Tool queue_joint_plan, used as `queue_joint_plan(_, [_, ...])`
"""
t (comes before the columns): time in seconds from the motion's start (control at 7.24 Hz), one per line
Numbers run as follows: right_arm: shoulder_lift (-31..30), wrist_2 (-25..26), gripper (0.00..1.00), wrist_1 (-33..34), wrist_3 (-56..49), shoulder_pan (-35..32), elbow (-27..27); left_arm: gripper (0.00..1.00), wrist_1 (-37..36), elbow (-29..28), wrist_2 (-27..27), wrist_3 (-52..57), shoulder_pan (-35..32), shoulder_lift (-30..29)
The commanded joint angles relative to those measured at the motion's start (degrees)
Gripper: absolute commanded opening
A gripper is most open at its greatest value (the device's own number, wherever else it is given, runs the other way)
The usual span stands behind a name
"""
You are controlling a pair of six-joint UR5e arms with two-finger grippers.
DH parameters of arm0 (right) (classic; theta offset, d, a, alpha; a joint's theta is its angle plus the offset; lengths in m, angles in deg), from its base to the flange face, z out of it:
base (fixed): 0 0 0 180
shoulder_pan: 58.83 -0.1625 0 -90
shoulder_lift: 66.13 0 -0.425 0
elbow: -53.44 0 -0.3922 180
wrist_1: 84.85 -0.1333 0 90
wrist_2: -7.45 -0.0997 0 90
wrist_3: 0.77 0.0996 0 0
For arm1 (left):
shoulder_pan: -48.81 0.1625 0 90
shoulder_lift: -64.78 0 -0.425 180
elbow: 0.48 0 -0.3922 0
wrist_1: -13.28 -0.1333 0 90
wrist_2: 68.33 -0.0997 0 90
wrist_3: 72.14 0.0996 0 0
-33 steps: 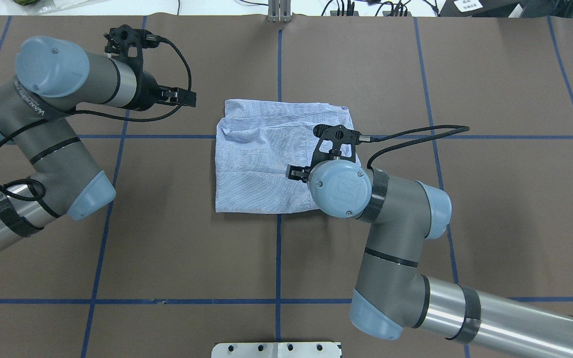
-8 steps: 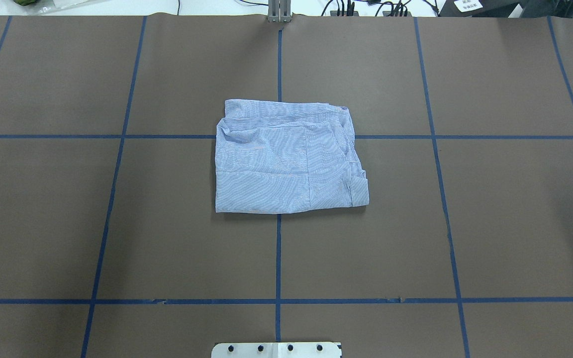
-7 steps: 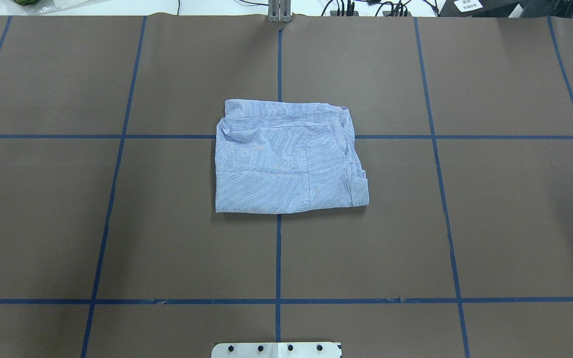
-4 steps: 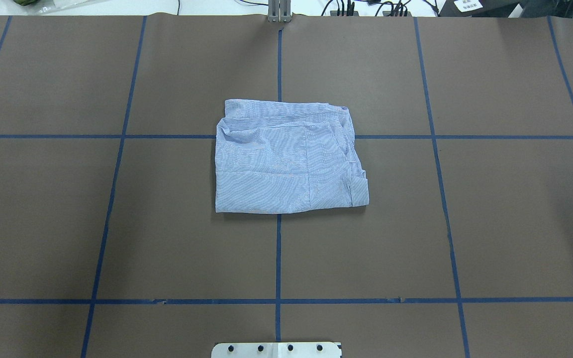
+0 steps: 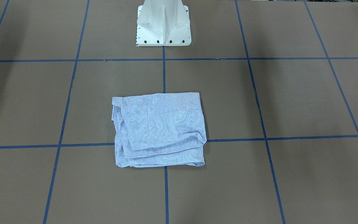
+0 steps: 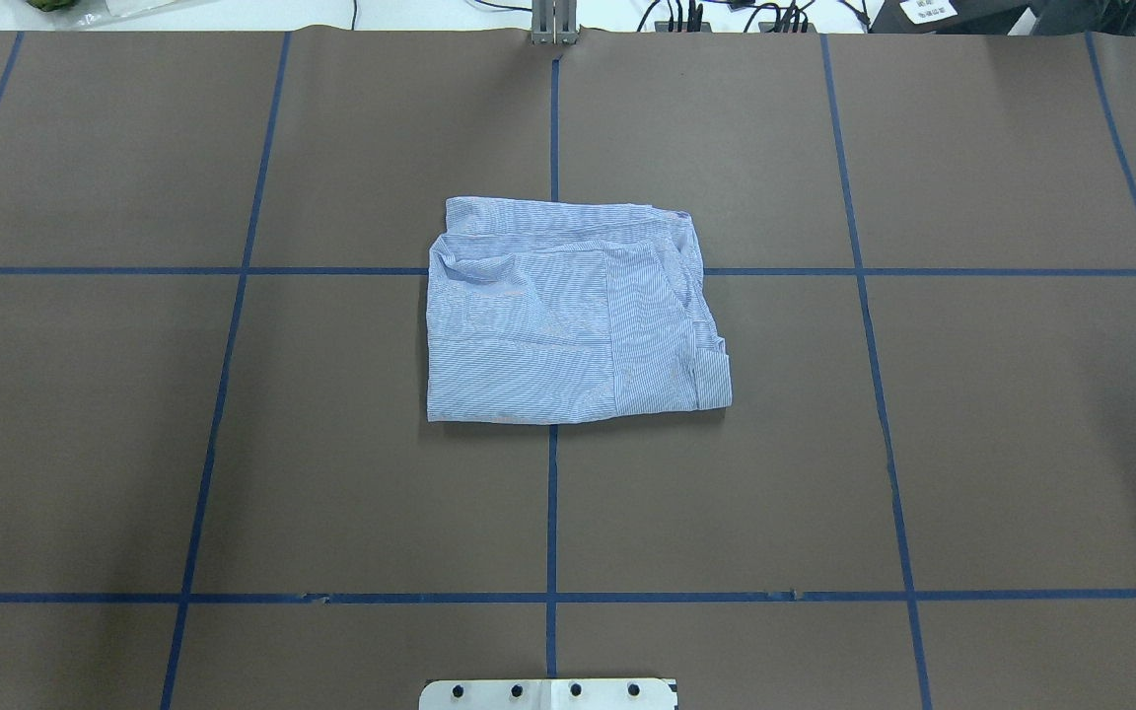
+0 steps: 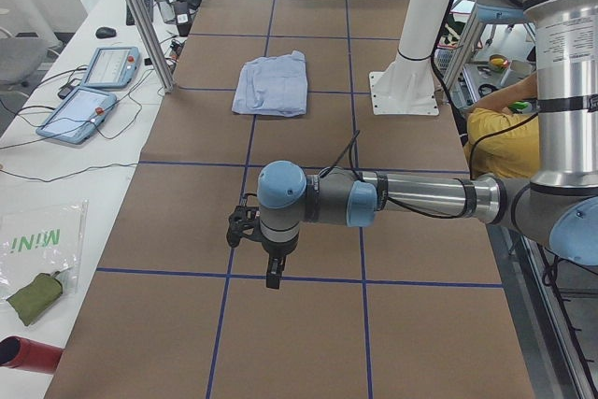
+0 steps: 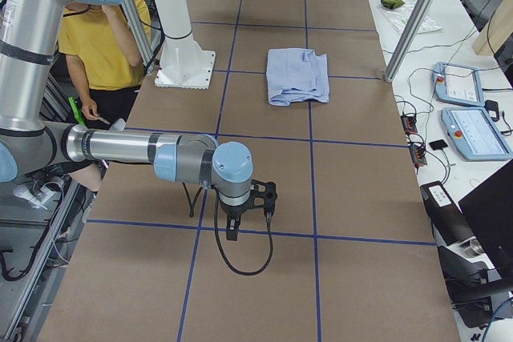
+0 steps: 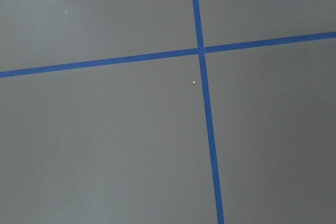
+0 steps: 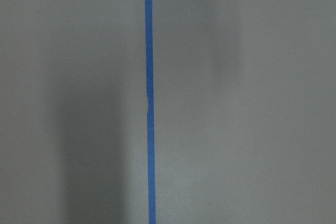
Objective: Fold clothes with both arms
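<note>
The left gripper (image 7: 274,277) and right gripper (image 8: 232,233) point down over opposite ends of the brown table (image 6: 972,444), holding nothing; I cannot tell how far either is open. The folded light blue shirt (image 6: 568,316) lies mid-table, well apart from both.

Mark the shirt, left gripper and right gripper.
shirt (image 6: 568,316): overhead exterior view, middle of folded top layer.
left gripper (image 7: 272,279): exterior left view, between its fingertips.
right gripper (image 8: 232,232): exterior right view, between its fingertips.

Light blue white-striped shirt (image 6: 568,316), brown table (image 6: 1022,444), blue grid lines (image 6: 551,513)
</note>
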Motion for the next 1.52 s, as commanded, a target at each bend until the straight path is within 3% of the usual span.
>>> queue_joint_plan(0.0, [0.6,0.1,1.0,0.0,0.0,0.0,0.1,1.0,1.4,-0.9,-0.1,0.0,0.0,0.2])
queue_joint_plan(1.38, [0.6,0.1,1.0,0.0,0.0,0.0,0.1,1.0,1.3,-2.1,0.4,0.0,0.0,0.3])
